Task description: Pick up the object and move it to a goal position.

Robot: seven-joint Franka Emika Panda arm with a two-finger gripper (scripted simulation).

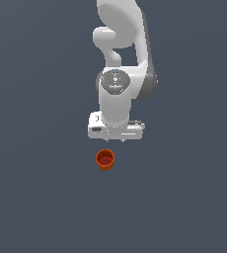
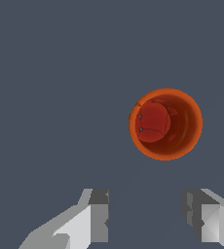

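Note:
The object is a small orange-red round cup (image 1: 105, 160) with a darker red inside, standing upright on the dark grey floor. It shows from above in the wrist view (image 2: 165, 124). My white gripper (image 1: 115, 140) hangs above the floor just behind the cup, a little toward the exterior view's right. In the wrist view the gripper (image 2: 145, 214) is open and empty, its two fingers (image 2: 98, 214) set well apart. The cup lies beyond the fingertips, not between them. The fingers are mostly hidden under the hand in the exterior view.
The white arm (image 1: 120, 59) rises behind the gripper toward the top of the exterior view. The dark grey floor (image 1: 36, 197) spreads flat all around the cup, with nothing else visible on it.

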